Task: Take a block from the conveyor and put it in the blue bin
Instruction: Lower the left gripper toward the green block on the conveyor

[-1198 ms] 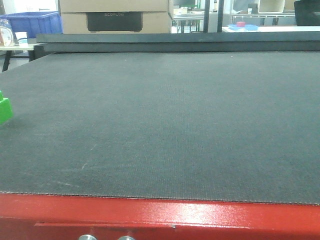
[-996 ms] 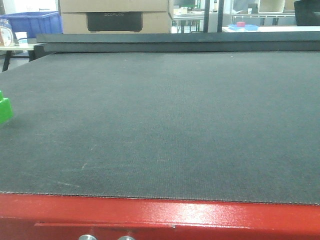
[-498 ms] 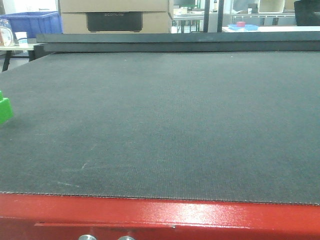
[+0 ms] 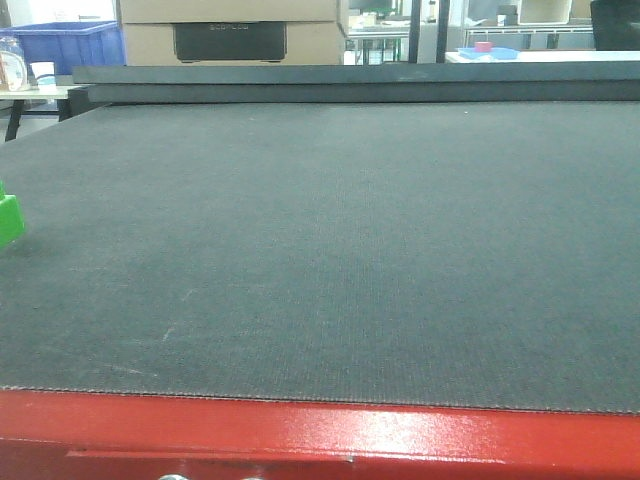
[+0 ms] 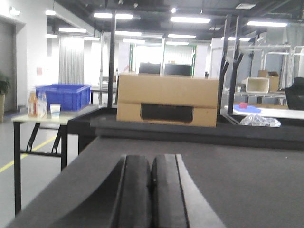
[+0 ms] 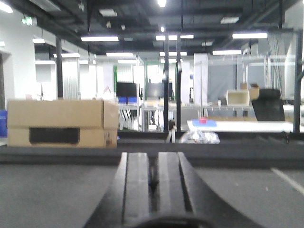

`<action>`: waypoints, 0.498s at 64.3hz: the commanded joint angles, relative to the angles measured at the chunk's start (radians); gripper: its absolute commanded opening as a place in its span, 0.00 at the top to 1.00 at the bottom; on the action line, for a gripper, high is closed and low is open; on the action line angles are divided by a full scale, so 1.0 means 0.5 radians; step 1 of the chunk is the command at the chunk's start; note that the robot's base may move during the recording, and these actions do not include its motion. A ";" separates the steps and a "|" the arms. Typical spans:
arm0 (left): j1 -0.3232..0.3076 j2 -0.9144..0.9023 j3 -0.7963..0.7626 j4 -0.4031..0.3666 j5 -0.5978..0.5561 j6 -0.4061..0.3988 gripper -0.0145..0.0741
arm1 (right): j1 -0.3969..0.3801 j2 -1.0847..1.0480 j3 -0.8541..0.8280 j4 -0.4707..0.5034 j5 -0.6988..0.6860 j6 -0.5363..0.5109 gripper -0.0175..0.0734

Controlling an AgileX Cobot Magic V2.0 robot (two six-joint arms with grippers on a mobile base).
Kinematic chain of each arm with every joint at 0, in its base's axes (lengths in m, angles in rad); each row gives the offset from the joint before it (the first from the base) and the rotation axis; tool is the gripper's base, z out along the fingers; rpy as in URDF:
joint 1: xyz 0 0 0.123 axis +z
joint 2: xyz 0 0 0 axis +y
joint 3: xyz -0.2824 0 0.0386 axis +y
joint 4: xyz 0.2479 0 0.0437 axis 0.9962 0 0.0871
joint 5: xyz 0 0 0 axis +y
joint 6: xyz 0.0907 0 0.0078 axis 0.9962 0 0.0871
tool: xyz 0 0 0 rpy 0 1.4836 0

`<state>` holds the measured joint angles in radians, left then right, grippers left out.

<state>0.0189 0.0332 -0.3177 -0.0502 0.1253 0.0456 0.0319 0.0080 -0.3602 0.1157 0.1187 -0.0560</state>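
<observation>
The conveyor (image 4: 330, 250) fills the front view: a wide, dark grey textured belt edged nearest the camera by its glossy red frame (image 4: 320, 440). At the belt's far end sits a cardboard box (image 4: 230, 30) with a dark slot in its face. Left of the box, a blue bin (image 5: 63, 96) stands on a folding table (image 5: 42, 116) beside the line. Behind the box lies a workshop hall with ceiling strip lights and metal racks.

The block (image 4: 8, 220) rests on the belt well in front of the box and far to its left, cut by the picture's edge.

The left gripper (image 5: 151, 190) points toward the box, jaws pressed together; the right gripper (image 6: 154, 190) points past it, jaws likewise together – only a thin seam shows.

Against the earlier frames the block has not moved – the red frame merely sits slightly lower in the view.
</observation>
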 commanded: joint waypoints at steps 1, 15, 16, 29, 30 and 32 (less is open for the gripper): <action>-0.004 0.122 -0.285 0.076 0.256 -0.010 0.86 | 0.003 0.103 -0.298 0.005 0.347 -0.006 0.99; -0.004 0.613 -0.828 0.086 0.705 -0.010 0.42 | 0.004 0.547 -0.752 0.005 0.917 -0.006 0.75; -0.004 0.658 -0.858 0.086 0.733 -0.010 0.39 | 0.004 0.568 -0.765 0.005 0.926 -0.006 0.72; -0.070 0.990 -1.048 0.060 0.852 -0.010 0.15 | 0.004 0.777 -0.774 -0.084 0.914 -0.006 0.17; -0.094 1.012 -1.064 0.060 0.856 -0.010 0.15 | 0.004 0.783 -0.774 -0.104 0.905 -0.006 0.18; -0.128 1.044 -1.086 0.073 0.867 -0.010 0.16 | 0.004 0.793 -0.774 -0.127 0.890 -0.006 0.18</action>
<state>-0.0099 0.5139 -0.8270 -0.0087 0.5493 0.0456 0.0319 0.3840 -0.7384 0.0973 0.5915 -0.0560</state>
